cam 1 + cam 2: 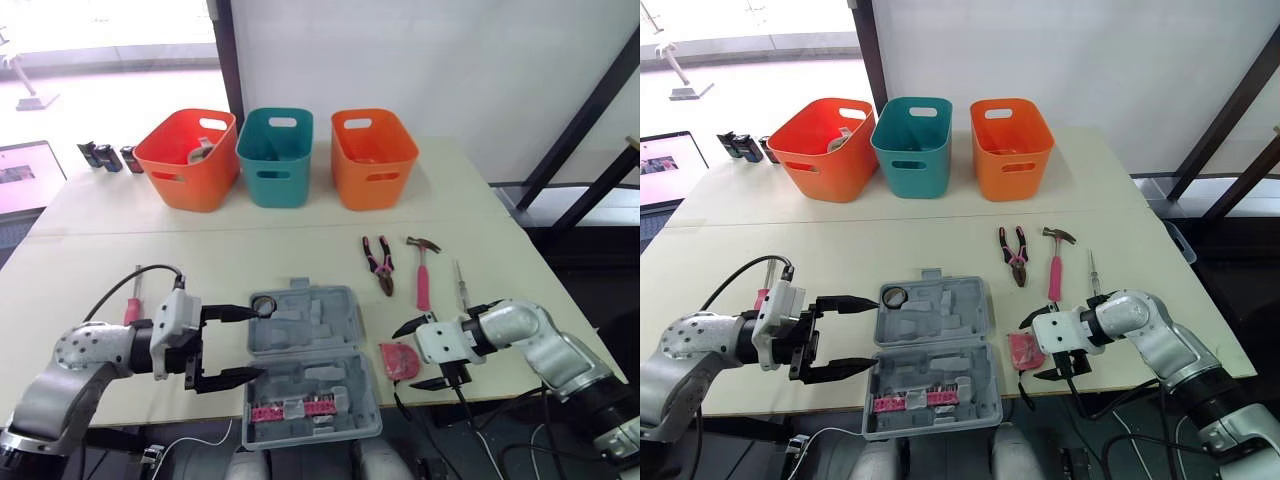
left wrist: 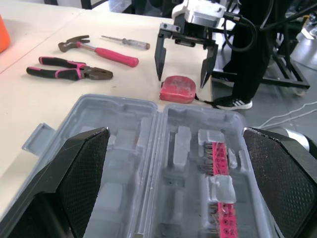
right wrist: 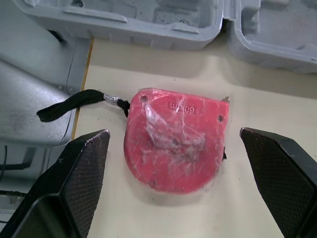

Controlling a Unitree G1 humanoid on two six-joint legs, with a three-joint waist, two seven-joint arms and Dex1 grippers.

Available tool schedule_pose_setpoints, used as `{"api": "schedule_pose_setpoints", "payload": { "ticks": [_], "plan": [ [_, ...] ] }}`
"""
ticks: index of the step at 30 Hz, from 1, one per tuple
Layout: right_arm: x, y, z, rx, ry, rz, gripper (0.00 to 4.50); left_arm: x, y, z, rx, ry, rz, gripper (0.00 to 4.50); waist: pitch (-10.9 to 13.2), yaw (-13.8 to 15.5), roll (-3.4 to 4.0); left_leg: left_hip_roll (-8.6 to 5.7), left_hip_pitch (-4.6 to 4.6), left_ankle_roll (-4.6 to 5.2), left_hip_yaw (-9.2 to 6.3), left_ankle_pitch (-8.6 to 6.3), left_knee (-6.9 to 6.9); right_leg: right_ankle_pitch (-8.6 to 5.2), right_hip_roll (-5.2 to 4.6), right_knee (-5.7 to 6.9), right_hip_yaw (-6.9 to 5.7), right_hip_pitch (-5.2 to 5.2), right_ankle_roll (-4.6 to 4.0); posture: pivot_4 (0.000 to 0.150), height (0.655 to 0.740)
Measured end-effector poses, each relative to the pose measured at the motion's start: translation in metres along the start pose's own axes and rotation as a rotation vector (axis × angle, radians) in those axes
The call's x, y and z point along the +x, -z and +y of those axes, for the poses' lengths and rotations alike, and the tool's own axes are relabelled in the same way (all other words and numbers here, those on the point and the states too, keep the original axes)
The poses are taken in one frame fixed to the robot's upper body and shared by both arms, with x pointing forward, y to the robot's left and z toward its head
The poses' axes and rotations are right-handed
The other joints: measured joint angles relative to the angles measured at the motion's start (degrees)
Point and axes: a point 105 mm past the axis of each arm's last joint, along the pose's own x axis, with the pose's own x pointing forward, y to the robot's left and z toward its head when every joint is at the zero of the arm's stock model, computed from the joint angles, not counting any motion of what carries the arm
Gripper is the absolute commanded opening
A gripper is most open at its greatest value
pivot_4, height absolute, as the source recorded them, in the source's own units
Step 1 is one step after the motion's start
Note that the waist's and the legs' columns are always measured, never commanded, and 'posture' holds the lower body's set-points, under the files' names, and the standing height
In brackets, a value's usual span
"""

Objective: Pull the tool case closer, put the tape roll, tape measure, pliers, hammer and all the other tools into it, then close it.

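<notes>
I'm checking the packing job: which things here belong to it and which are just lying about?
Job: tool case, tape roll, tape measure, pliers, hammer, screwdriver beside hammer, red-handled screwdriver.
Lying about: left orange basket, teal basket, right orange basket, laptop.

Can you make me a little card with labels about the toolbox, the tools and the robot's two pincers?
Case: grey plastic tool case, open, lying flat at the table's near edge
Inside it: dark tape roll, strip of pink bits
Outside it: red tape measure, pink-handled pliers, pink-handled hammer, thin screwdriver, red-handled screwdriver
Left pincer: open, at the case's left edge
Right pincer: open, one finger on each side of the tape measure, not touching it
Far side: left orange bin, teal bin, right orange bin
</notes>
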Motion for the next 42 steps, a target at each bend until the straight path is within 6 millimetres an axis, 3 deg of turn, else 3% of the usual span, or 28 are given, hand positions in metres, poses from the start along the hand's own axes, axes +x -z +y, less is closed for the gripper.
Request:
{"api": "schedule_pose_setpoints", "payload": {
  "ticks": [7,10,12,20,23,30,32,35,42],
  "plan": [
    [0.009,0.003,0.000,0.022,-0.018,-0.004,4.46,-0.002,0.002,-0.002,-0.005,0.000,0.012,4.50,0.00,0.01,0.00,0.00,0.06,0.00,0.00,0.00,0.01,0.00,0.00,0.02,0.00,0.06,0.00,0.150,0.7400],
    [0.009,0.003,0.000,0.023,-0.016,-0.004,3.63,-0.002,0.002,-0.001,-0.003,-0.003,0.012,4.50,0.00,0.05,0.00,0.00,0.10,0.00,0.00,0.00,0.02,0.00,0.00,0.02,0.00,0.11,0.00,0.150,0.7400],
    [0.009,0.002,-0.001,0.022,-0.012,-0.008,2.80,-0.002,0.002,-0.001,-0.002,-0.004,0.012,4.50,0.00,0.03,0.00,0.00,0.15,0.00,-0.01,0.00,0.02,0.00,0.00,0.02,0.00,0.15,0.00,0.150,0.7400],
    [0.007,-0.004,-0.006,0.038,0.017,-0.028,2.79,-0.003,0.002,0.003,0.014,-0.023,0.017,4.50,0.01,-0.01,0.01,0.00,0.58,0.00,0.00,0.00,0.01,-0.01,0.00,0.01,0.00,0.56,0.00,0.150,0.7400],
    [-0.002,-0.020,-0.022,0.042,0.047,-0.040,2.79,-0.005,0.003,0.009,0.021,-0.048,0.024,4.50,0.02,-0.17,0.04,0.00,0.80,0.00,0.00,0.00,0.00,-0.02,0.00,0.02,0.01,0.73,-0.01,0.150,0.7400],
    [-0.032,-0.093,-0.083,0.023,0.130,0.009,2.79,-0.022,0.018,0.033,0.035,-0.150,0.079,4.50,0.07,-0.17,0.12,0.01,0.83,-0.01,0.00,0.00,-0.12,-0.02,0.02,0.03,0.01,0.64,-0.02,0.150,0.7400],
    [-0.024,-0.111,-0.095,0.015,0.140,0.026,2.79,-0.026,0.019,0.040,0.057,-0.172,0.089,4.50,0.06,-0.08,0.11,0.01,0.82,-0.01,0.00,-0.01,-0.17,-0.03,0.02,0.02,0.01,0.61,-0.01,0.150,0.7400],
    [-0.001,-0.119,-0.106,0.025,0.128,0.090,2.79,-0.030,0.022,0.046,0.068,-0.186,0.098,4.50,0.07,0.10,0.12,0.00,0.70,-0.02,0.02,-0.01,-0.18,-0.06,0.00,-0.01,0.01,0.57,0.03,0.150,0.7400],
    [0.031,-0.088,-0.115,0.041,0.089,0.290,2.79,-0.030,0.022,0.047,0.080,-0.178,0.094,4.50,0.07,0.00,0.12,0.00,0.48,-0.02,0.02,-0.01,-0.20,-0.06,0.01,0.06,-0.01,0.35,0.08,0.150,0.7400]
  ]
}}
